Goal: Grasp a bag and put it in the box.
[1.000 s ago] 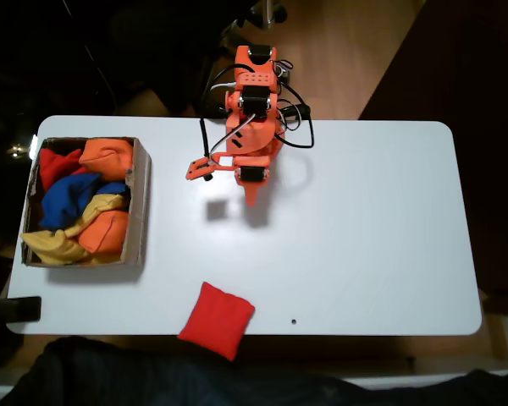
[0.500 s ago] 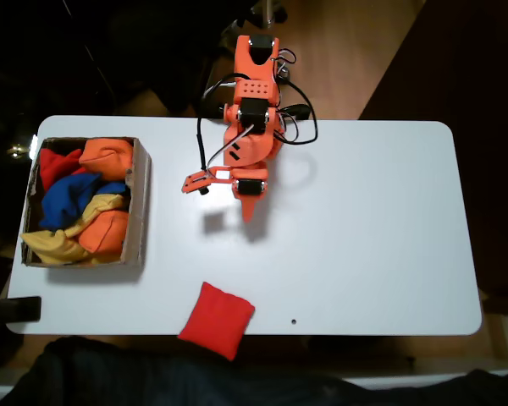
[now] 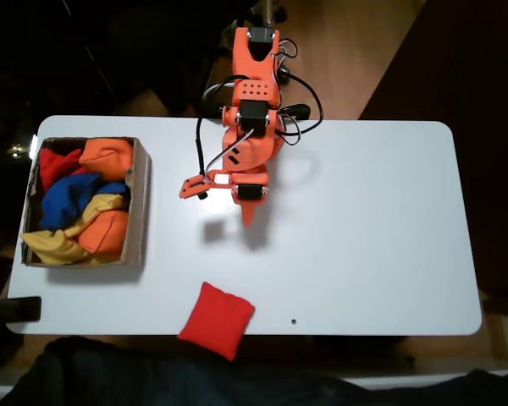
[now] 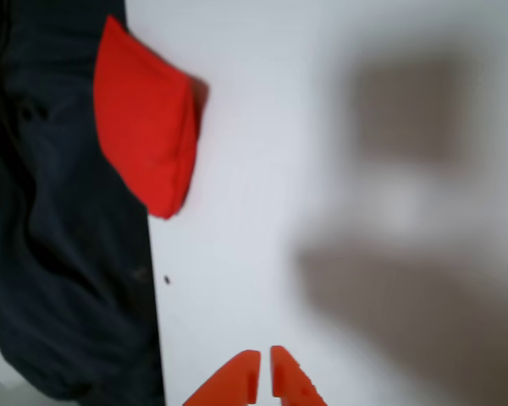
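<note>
The bag (image 3: 217,320) is a plain red square beanbag lying at the table's near edge in the fixed view, one corner hanging over it. The wrist view shows the bag (image 4: 144,127) at upper left, half over the edge. The box (image 3: 139,203), brown cardboard with low walls, stands at the table's left side and holds orange, blue, yellow and red beanbags. My orange gripper (image 3: 248,216) hangs over the table's middle, well above the bag and to the right of the box. Its fingertips (image 4: 264,376) nearly touch, with nothing between them.
The white table (image 3: 372,237) has free room on its right half. A small dark dot (image 3: 294,321) marks the surface near the front edge. Dark cloth (image 3: 152,376) lies below the front edge, and a black object (image 3: 21,309) sits at the left corner.
The arm has stretched a little farther out over the table toward the near edge. Bag and box have not moved.
</note>
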